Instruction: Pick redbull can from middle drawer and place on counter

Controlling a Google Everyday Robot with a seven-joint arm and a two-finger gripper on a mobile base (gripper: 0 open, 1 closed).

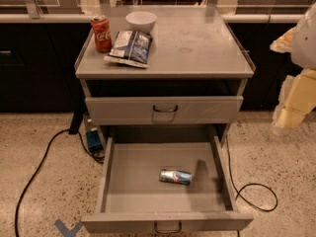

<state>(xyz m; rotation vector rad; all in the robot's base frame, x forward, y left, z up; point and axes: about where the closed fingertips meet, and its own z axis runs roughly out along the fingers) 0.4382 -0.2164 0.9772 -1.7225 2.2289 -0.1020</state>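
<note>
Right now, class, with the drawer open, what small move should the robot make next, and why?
Likely bring the gripper left and down over the open middle drawer. The redbull can lies on its side on the drawer floor, while the gripper sits at the view's right edge, beside the cabinet, well away from the can.

Silver-blue redbull can (pixel 175 176), grey middle drawer (pixel 133 179), grey counter (pixel 197 46); red cola can (pixel 101 32); cream pincer (pixel 289 115) at right edge

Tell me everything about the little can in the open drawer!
The redbull can is small, slim, silver and blue metal with a red mark. It lies on its side on the flat floor of the open middle drawer, touching nothing else. The gripper is up at the right, away from it.
</note>
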